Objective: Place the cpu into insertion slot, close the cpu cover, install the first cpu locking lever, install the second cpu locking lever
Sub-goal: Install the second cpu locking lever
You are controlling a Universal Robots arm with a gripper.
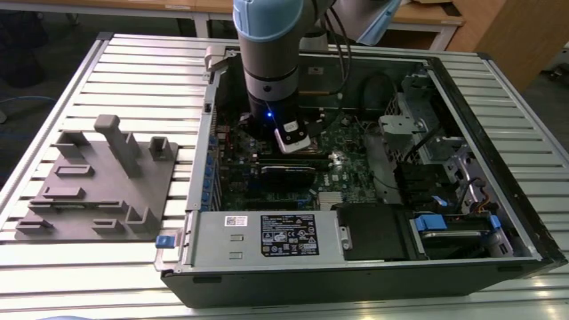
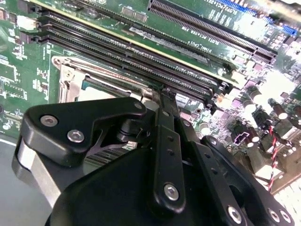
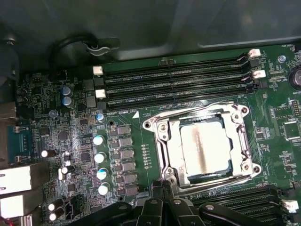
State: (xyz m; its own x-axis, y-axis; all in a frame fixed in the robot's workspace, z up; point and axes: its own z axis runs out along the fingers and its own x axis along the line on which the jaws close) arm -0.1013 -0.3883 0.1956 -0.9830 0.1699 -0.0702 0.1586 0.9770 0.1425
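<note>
Motherboard (image 3: pixel 70 141): cpu (image 3: pixel 205 149) seated under cpu cover (image 3: pixel 164 129), memory slots (image 3: pixel 174 84) alongside

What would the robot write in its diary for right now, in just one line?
stage: cpu seated in insertion slot | cpu cover down around it | gripper at socket's edge | holding: cannot tell

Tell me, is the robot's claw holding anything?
I cannot tell. The gripper sits at the socket's edge, next to the cpu, and what is between its tips can't be made out.
</note>
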